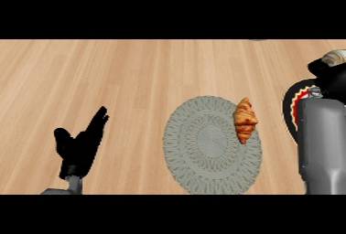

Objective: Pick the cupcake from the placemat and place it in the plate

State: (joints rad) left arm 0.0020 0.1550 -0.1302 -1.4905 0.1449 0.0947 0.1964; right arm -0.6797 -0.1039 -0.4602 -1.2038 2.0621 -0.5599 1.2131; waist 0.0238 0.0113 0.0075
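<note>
Right hand over plate, fingers curled on something unclear, maybe the cupcake; clear of croissant on placemat; left hand open, resting

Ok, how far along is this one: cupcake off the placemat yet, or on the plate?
Done: the placemat holds only a croissant, so the pick looks made. In hand: the right hand curls round a pale round thing, apparently the cupcake, by the far side of the plate. Left: setting it down and letting go. The left hand rests open at lower left.
</note>
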